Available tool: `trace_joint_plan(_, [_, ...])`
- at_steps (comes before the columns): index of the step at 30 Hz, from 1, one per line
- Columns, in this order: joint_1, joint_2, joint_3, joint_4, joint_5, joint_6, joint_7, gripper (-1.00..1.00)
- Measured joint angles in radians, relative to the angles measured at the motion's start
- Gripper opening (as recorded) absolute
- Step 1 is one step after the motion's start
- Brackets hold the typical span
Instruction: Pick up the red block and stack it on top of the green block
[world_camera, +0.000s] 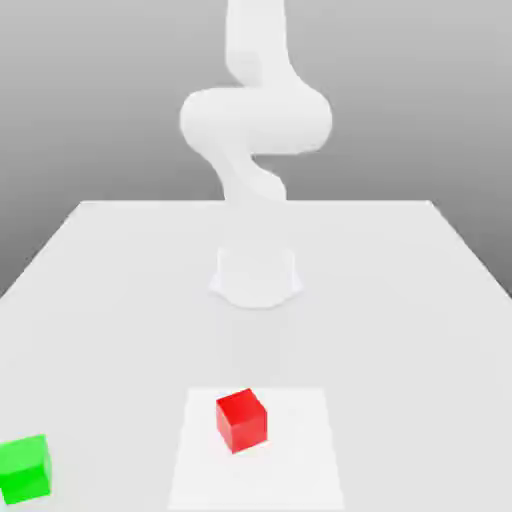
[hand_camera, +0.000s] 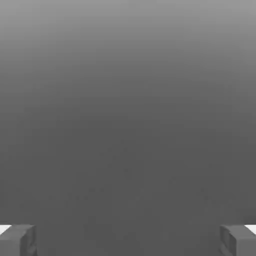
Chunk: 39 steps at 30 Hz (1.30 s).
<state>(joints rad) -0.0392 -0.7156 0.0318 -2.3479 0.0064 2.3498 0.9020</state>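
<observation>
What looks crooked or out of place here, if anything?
Nothing looks damaged. The red block just sits askew on the white square, its sides not lined up with the square's edges.

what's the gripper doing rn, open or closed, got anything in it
Gripper: open, jaws wide apart, holding nothing.

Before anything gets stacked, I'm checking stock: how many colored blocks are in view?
2. The red block sits on the white square; the green block is at the exterior view's left edge.
</observation>
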Motion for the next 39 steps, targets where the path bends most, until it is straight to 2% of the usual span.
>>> trace_joint_plan(10, [-0.145, 0.349, 0.125, -0.196, 0.005, 0.205, 0.437, 0.00])
trace_joint_plan(17, [-0.205, 0.590, 0.170, -0.331, -0.017, 0.346, 0.754, 0.00])
trace_joint_plan(21, [-0.217, 0.728, 0.172, -0.399, -0.026, 0.429, 0.916, 0.00])
trace_joint_plan(27, [-0.150, 0.944, 0.079, -0.381, -0.134, 0.607, 1.023, 0.00])
trace_joint_plan(28, [-0.136, 0.967, 0.063, -0.378, -0.141, 0.626, 1.028, -1.00])
trace_joint_plan(34, [-0.130, 0.979, 0.056, -0.376, -0.144, 0.639, 1.031, -1.00])
trace_joint_plan(39, [-0.157, 0.843, 0.102, -0.397, -0.066, 0.524, 0.974, -1.00])
